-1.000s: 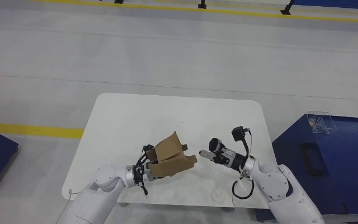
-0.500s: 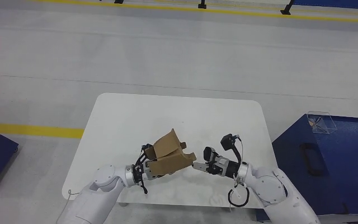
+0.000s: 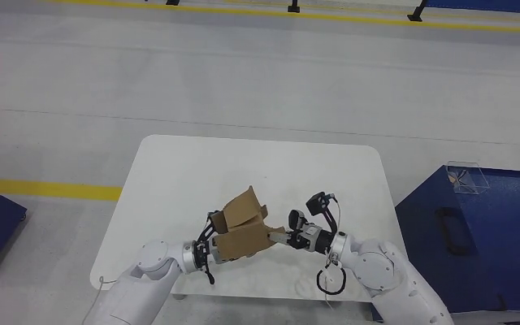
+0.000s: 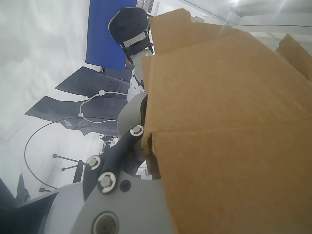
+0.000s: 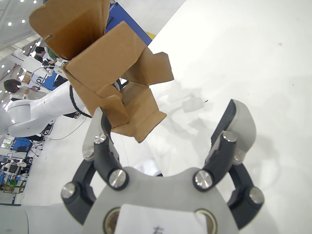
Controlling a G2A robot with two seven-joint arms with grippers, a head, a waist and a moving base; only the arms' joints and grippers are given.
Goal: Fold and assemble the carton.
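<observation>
On the top camera I am seeing the left gripper (image 3: 210, 244) clamping the carton (image 3: 244, 227) above the table's (image 3: 244, 162) near side. The right gripper (image 3: 282, 237) is hovering at the carton's right end. On the left wrist camera the carton (image 4: 219, 122) is sitting right against that gripper. On the right wrist camera the jaws are standing wide apart, with one finger (image 5: 101, 125) just beside a flap.
</observation>
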